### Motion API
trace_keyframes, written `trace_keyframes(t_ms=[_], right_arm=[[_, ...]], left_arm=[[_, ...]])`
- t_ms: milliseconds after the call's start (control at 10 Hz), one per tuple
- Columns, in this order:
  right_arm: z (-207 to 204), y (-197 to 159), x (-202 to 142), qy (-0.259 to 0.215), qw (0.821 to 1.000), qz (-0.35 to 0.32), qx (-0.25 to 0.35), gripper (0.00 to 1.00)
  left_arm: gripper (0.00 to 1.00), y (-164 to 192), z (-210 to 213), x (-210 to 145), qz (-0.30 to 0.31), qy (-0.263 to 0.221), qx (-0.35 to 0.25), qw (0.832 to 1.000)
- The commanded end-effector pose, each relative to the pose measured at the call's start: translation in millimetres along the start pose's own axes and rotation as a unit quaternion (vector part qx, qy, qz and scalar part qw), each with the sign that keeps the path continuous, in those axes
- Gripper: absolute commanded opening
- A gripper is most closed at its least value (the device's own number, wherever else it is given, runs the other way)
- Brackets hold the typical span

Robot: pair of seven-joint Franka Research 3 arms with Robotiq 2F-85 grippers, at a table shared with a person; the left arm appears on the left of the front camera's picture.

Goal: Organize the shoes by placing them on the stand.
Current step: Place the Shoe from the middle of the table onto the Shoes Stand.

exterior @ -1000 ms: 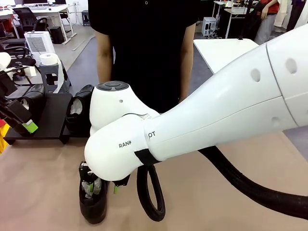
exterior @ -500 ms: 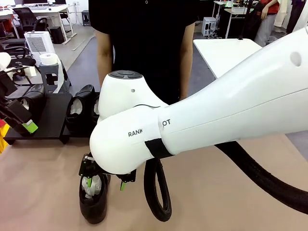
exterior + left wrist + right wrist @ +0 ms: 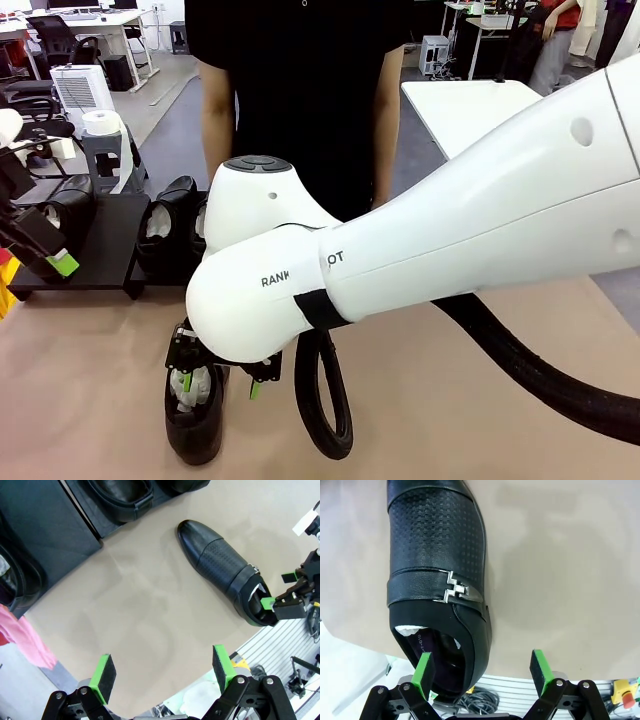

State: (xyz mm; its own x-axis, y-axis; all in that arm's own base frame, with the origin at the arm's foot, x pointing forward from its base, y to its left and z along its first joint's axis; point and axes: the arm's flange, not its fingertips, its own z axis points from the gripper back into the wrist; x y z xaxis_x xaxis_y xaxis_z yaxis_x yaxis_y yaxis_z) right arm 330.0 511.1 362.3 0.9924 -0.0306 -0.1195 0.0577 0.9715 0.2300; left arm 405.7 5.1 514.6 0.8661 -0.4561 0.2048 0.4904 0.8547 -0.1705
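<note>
One black shoe (image 3: 194, 432) (image 3: 437, 555) (image 3: 220, 565) stands on the tan table near the front edge, white paper showing in its opening. My right gripper (image 3: 218, 387) (image 3: 480, 672) hangs open over its heel, one green pad (image 3: 423, 672) inside the opening and the other outside, with the side wall between them. Three more shoes (image 3: 165, 228) (image 3: 120, 495) sit on the low black stand (image 3: 105, 250) (image 3: 45, 525) at the back left. My left gripper (image 3: 50, 250) (image 3: 162, 672) is open and holds nothing, hovering by the stand's left end.
A person in black (image 3: 300, 100) stands at the far side behind the stand. A thick black cable loop (image 3: 320, 405) hangs from my right arm beside the shoe. Bare tan table (image 3: 450, 420) stretches to the right. A pink object (image 3: 25, 640) lies by the table's edge.
My right gripper's jaws have spread wider around the shoe's heel, and the right arm has lifted slightly and shifted right. The shoe stays on the table. The left arm is still.
</note>
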Motion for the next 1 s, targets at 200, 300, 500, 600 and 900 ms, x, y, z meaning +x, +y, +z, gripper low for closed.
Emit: trace_keyframes(t_ms=[200,300,500,600,900], right_arm=[[2,5,-1,-0.013,1.000,-0.004,-0.005,1.00],[1,1,0,0.000,1.000,0.000,0.001,1.00],[48,-18,-19,-0.058,0.993,0.099,0.016,1.00],[82,-45,-16,-0.093,0.990,0.099,0.031,1.00],[126,-140,7,-0.138,0.989,-0.016,0.044,1.00]], left_arm=[[1.00,0,-1,0,0.002,-0.009,-0.003,1.000],[1.00,0,-1,0,0.002,-0.009,-0.003,1.000],[1.00,0,-1,0,0.002,-0.009,-0.003,1.000],[1.00,0,-1,0,0.002,-0.009,-0.003,1.000],[1.00,0,-1,0,0.002,-0.009,-0.003,1.000]])
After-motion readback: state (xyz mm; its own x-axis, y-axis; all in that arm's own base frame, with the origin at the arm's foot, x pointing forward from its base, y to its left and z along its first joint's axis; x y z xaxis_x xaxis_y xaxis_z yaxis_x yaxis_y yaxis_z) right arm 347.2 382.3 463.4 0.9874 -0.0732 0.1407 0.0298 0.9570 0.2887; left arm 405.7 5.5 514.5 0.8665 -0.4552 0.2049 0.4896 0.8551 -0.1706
